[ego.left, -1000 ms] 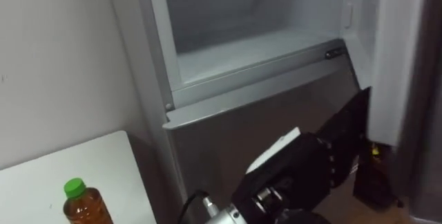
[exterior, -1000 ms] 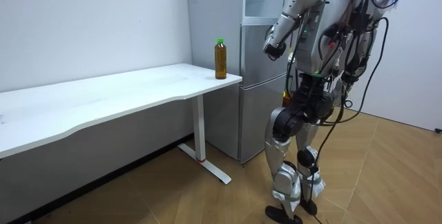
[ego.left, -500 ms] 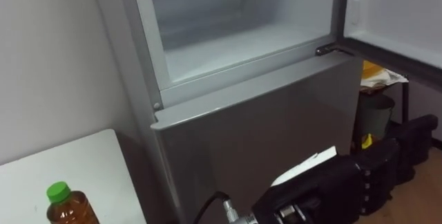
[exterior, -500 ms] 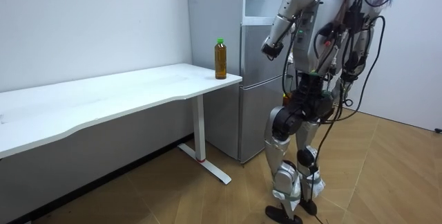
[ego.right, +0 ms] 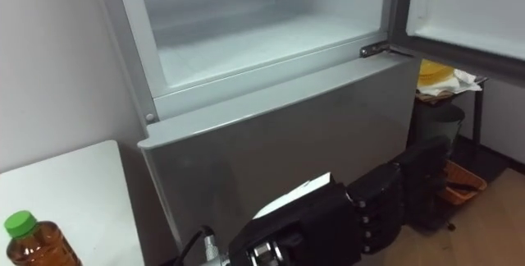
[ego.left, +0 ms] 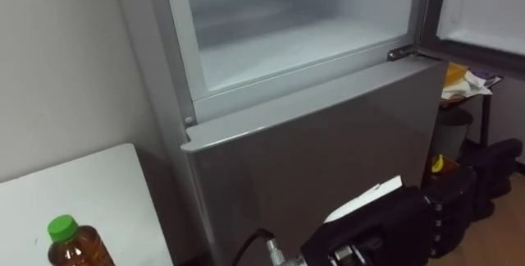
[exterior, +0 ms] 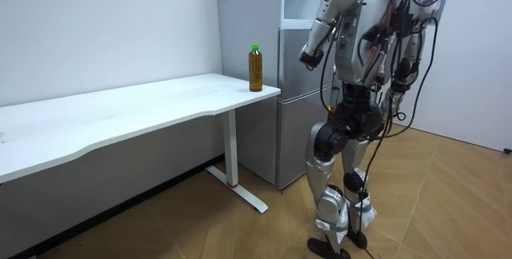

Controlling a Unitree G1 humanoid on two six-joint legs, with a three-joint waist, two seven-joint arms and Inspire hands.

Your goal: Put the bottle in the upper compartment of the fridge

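Showing bottle cut off below, left hand relaxed

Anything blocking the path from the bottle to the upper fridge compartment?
Nothing visible does. The green-capped amber bottle stands on the white table beside the grey fridge, whose upper door is swung open.

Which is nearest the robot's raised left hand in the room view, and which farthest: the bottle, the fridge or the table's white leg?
1. The fridge, just beyond the left hand.
2. The bottle, standing farther toward the room view's left.
3. The table's white leg, lowest, below the bottle, reaching the floor.
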